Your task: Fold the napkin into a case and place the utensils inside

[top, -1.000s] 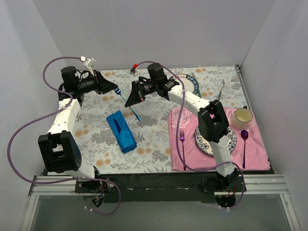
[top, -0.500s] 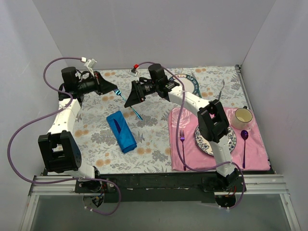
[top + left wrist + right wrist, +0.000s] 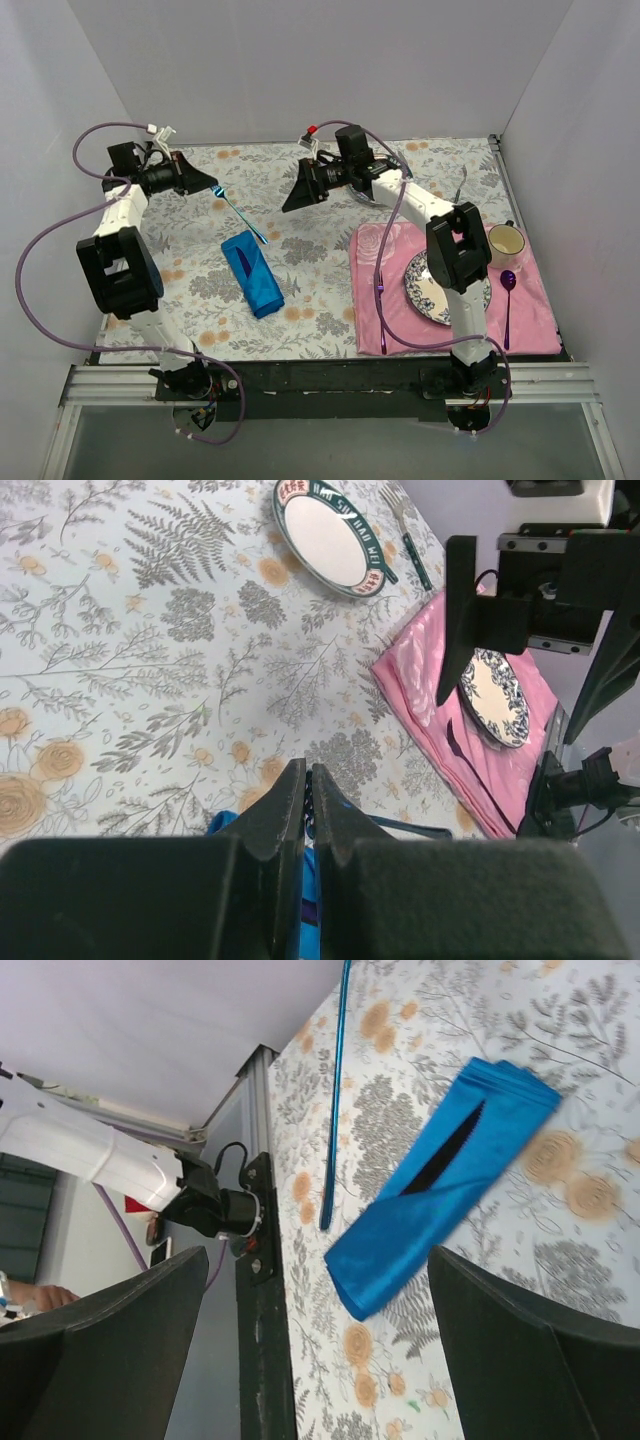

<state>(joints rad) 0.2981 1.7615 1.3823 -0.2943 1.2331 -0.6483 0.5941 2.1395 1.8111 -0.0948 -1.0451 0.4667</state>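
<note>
One green-rimmed plate point(image 3: 372, 558) (red lettering illegible); left gripper point(image 3: 308, 780) pinches fork point(image 3: 243, 216).

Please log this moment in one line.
left fingers: shut on light-blue fork | right fingers: open, empty | blue case: empty

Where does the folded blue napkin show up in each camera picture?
Top external: napkin left of centre, on the floral tablecloth.
Left wrist: only a blue sliver at the bottom edge, mostly hidden.
Right wrist: centre-right, slanted.
Shared landmark: the floral tablecloth.
</note>
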